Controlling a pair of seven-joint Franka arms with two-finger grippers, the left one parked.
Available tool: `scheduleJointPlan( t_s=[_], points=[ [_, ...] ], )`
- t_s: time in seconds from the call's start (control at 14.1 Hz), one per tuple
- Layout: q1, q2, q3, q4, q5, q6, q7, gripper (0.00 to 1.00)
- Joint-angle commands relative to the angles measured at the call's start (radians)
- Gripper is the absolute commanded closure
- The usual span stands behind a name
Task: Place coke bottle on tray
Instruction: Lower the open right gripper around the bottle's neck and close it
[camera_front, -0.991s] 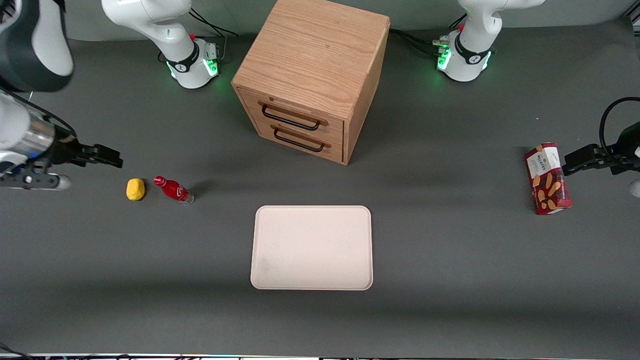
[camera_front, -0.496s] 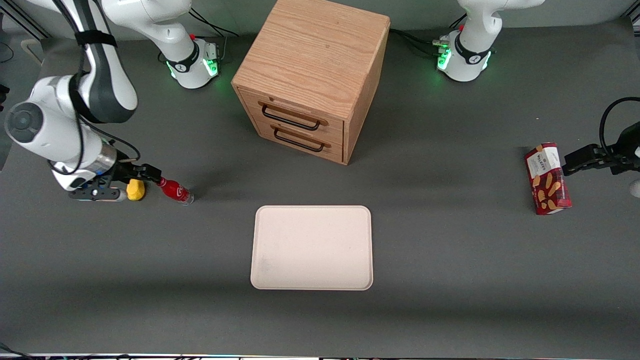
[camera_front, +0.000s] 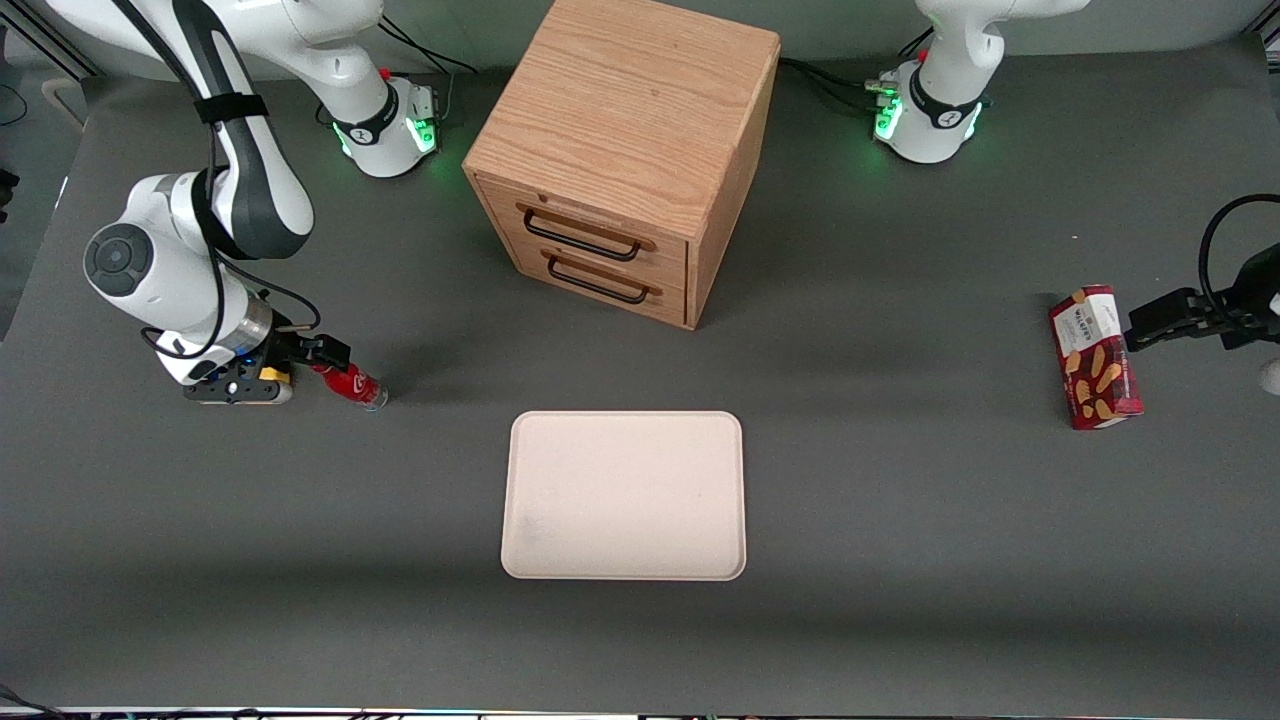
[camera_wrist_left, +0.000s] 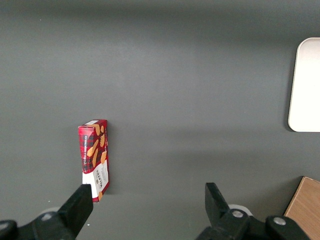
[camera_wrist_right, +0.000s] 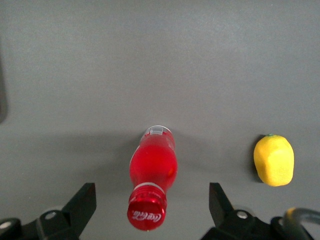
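Front view: the small red coke bottle with its red cap and clear base (camera_front: 349, 383) lies on its side on the dark grey table (camera_front: 900, 520) toward the working arm's end, roughly midway between the table's nearer and farther edges. The black two-finger gripper (camera_front: 322, 358) hovers at its cap, and a small yellow lump (camera_front: 270, 375) shows just beside the bottle, partly under the wrist. The flat cream-white rectangular tray with rounded corners (camera_front: 624, 495) lies near the middle of the table, well apart from the bottle and nearer the camera-side edge, in front of the wooden two-drawer cabinet (camera_front: 625, 150).

Right wrist view: the jaws are spread wide and hold nothing; the two fingers (camera_wrist_right: 82, 202) flank the bottle (camera_wrist_right: 152, 167), the cap sitting roughly midway between them. The yellow lump (camera_wrist_right: 273, 160) lies outside the span.

The step appears to be the descent for the grasp. It probably calls for lowering straight down, keeping the bottle centred, closing on the body below the cap, and avoiding the lump.
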Motion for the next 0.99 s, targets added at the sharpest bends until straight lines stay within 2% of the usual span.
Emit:
scheduleJointPlan(
  t_s=[0.0, 0.35, 0.42, 0.57, 0.78, 0.92],
  points=[
    [0.005, 0.006, -0.002, -0.023, 0.001, 0.050, 0.018, 0.01],
    [0.005, 0.009, 0.000, -0.031, 0.003, 0.049, 0.017, 0.09],
    [0.003, 0.009, 0.000, -0.033, 0.003, 0.050, 0.012, 0.16],
    [0.003, 0.011, 0.000, -0.033, 0.003, 0.050, 0.011, 0.43],
    [0.003, 0.009, -0.002, -0.031, 0.004, 0.049, 0.011, 1.00],
    [0.003, 0.008, -0.002, -0.030, 0.006, 0.049, 0.011, 1.00]
  ],
)
